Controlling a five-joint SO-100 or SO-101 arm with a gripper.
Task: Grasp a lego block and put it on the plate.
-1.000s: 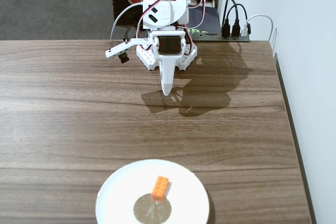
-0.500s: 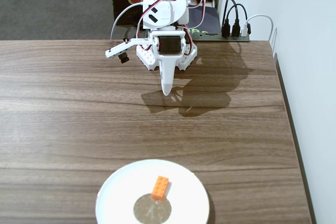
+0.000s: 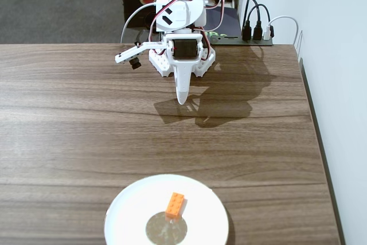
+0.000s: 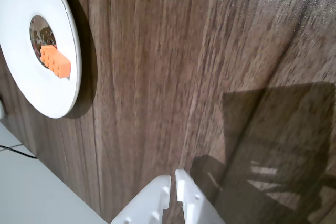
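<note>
We see the small orange studded plastic lego block [image 3: 175, 205] already lying on the large round white plate [image 3: 129, 207], partly over its grey centre. The white two-finger gripper [image 4: 174, 180] hangs well apart from the plate, jaws together and empty. We judge nothing remains.
</note>
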